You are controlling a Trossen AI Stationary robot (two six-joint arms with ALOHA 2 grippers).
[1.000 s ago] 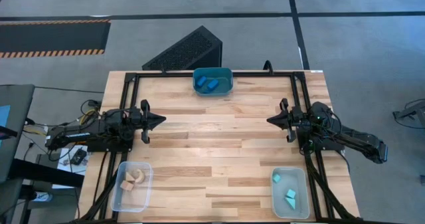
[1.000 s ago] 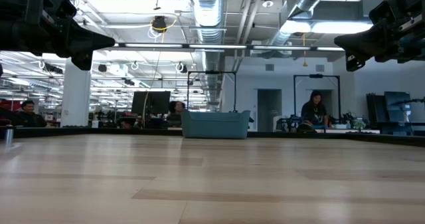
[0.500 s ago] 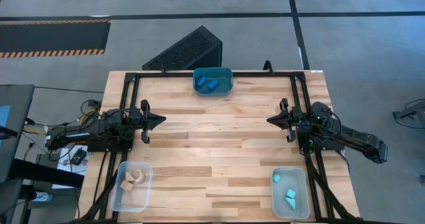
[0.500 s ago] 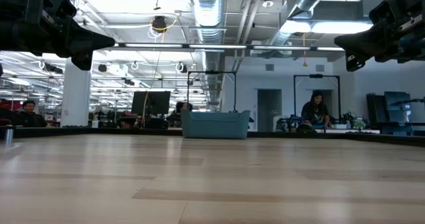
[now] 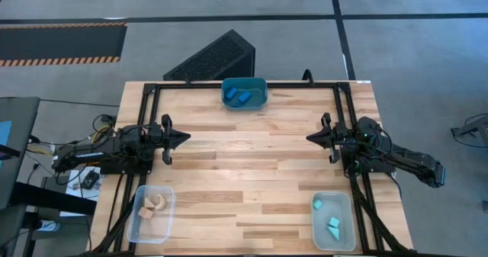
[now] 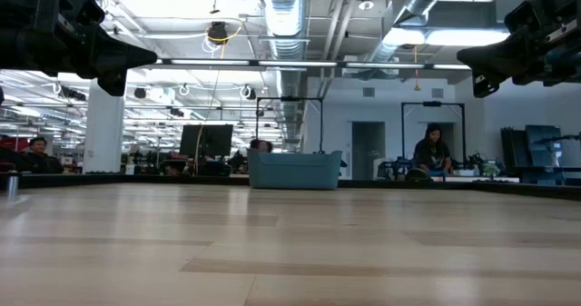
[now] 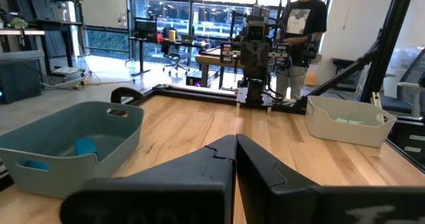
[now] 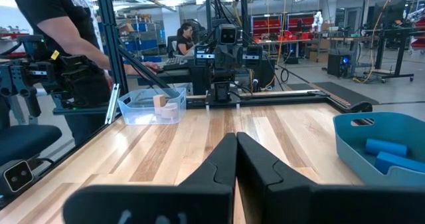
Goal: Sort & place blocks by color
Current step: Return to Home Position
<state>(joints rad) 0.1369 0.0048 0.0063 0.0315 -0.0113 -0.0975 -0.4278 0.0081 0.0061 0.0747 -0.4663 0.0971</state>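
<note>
Blocks: blue blocks (image 5: 244, 97) in the teal bin (image 5: 263, 89) at the far edge; tan blocks (image 5: 145, 212) in the clear bin (image 5: 172, 211); light teal blocks (image 5: 333, 226) in the pale bin (image 5: 314, 226).
Distance: all blocks are well apart from both hands.
Views: only the high view shows inside all three bins.
Hands: the left hand (image 5: 183, 138) and the right hand (image 5: 311, 138) are closed to a point, empty, above the surface (image 5: 252, 173).

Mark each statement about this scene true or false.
The blue blocks lie in the teal bin. True.
The tan blocks sit in the teal bin too. False: they lie in the clear bin near the left arm.
The left hand and the right hand are both shut and empty. True.
The light teal blocks share a bin with the tan blocks. False: they lie in a pale bin near the right arm.
</note>
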